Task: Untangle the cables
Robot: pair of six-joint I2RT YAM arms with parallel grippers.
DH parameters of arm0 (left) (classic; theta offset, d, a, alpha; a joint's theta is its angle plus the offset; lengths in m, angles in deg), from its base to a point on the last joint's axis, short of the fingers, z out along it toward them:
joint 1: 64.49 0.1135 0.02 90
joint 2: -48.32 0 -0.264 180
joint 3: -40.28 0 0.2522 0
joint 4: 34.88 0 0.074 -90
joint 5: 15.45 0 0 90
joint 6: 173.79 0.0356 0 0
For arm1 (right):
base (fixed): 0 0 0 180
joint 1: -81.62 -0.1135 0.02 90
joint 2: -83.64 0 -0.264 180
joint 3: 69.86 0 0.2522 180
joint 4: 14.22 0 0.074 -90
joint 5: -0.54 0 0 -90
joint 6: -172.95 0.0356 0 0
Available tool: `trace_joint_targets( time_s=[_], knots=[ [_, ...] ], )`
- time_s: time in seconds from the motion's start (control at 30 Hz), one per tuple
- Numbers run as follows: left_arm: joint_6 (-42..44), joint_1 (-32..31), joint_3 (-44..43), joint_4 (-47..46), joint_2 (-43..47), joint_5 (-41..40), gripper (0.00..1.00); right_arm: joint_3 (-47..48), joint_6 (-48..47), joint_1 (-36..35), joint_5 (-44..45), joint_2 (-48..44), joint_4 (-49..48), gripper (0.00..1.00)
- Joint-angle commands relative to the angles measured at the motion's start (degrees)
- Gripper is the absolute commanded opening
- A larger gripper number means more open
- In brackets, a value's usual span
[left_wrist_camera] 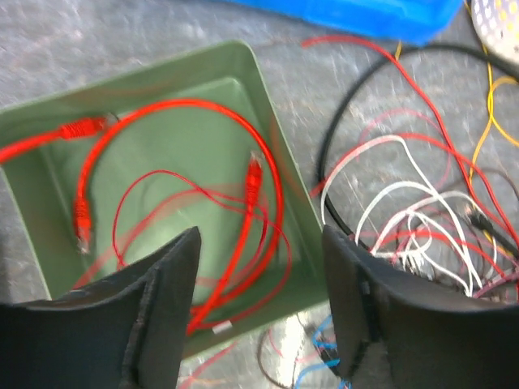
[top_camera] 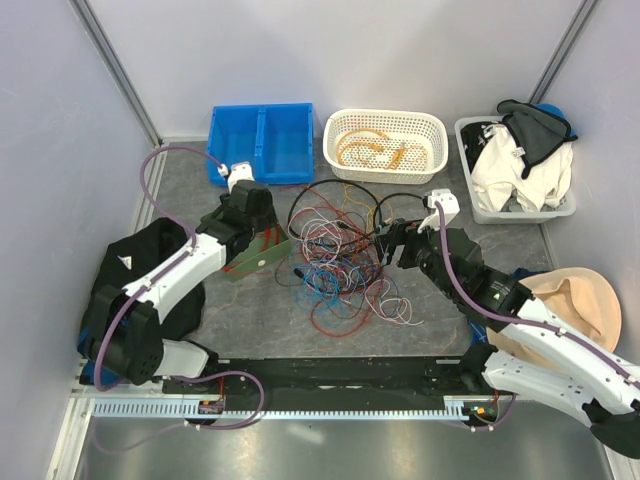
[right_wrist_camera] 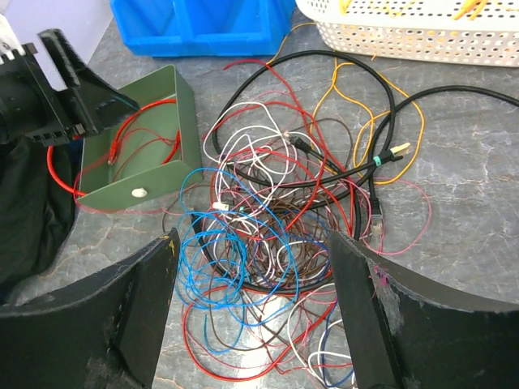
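Observation:
The cables (top_camera: 340,262) lie in a many-coloured tangle at the middle of the table, also in the right wrist view (right_wrist_camera: 276,219). A green tray (top_camera: 245,262) left of the tangle holds red cables (left_wrist_camera: 254,174), several with plugs. My left gripper (left_wrist_camera: 259,279) hangs open over the tray's back part, nothing between its fingers. White, red and black cables (left_wrist_camera: 422,203) spread to its right. My right gripper (right_wrist_camera: 251,296) stands open well above the cables at the tangle's right edge, touching none. The left gripper (right_wrist_camera: 73,97) shows over the tray (right_wrist_camera: 174,180).
A blue bin (top_camera: 262,143), a white basket (top_camera: 430,128) with orange and yellow cables, and a grey bin of cloth (top_camera: 515,170) line the back. Black fabric (top_camera: 130,280) lies at the left, a beige hat (top_camera: 580,300) at the right.

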State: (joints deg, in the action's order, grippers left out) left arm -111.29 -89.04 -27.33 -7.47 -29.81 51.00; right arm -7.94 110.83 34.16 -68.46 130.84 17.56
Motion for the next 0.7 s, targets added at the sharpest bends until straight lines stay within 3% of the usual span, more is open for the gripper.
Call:
trace_joint_targets(
  time_s=[0.0, 0.27, 0.43, 0.6, 0.67],
  knots=[
    [-0.71, -1.81, -4.76, 5.41, 1.75, -2.98, 0.99, -0.44, 0.95, -0.09, -0.78, -0.18, -2.02, 0.82],
    [-1.32, -2.25, -6.45, 12.89, 5.17, -7.04, 1.0, -0.88, 0.86, -0.09, 0.28, -0.18, -1.59, 0.82],
    [-3.16, -2.34, -5.23, 14.82, 8.51, -1.16, 1.0, -1.4, 1.3, -0.09, -0.95, 0.0, -1.59, 0.82],
    [-17.64, -2.95, 6.43, 13.34, 16.68, 6.4, 0.99, -2.19, 1.48, -0.09, -0.34, -0.88, -1.85, 0.81],
    [-22.83, -5.75, 10.23, 11.67, 20.19, 5.37, 1.0, -2.46, 1.65, -0.09, -0.69, -0.62, -2.2, 0.81]
  ],
)
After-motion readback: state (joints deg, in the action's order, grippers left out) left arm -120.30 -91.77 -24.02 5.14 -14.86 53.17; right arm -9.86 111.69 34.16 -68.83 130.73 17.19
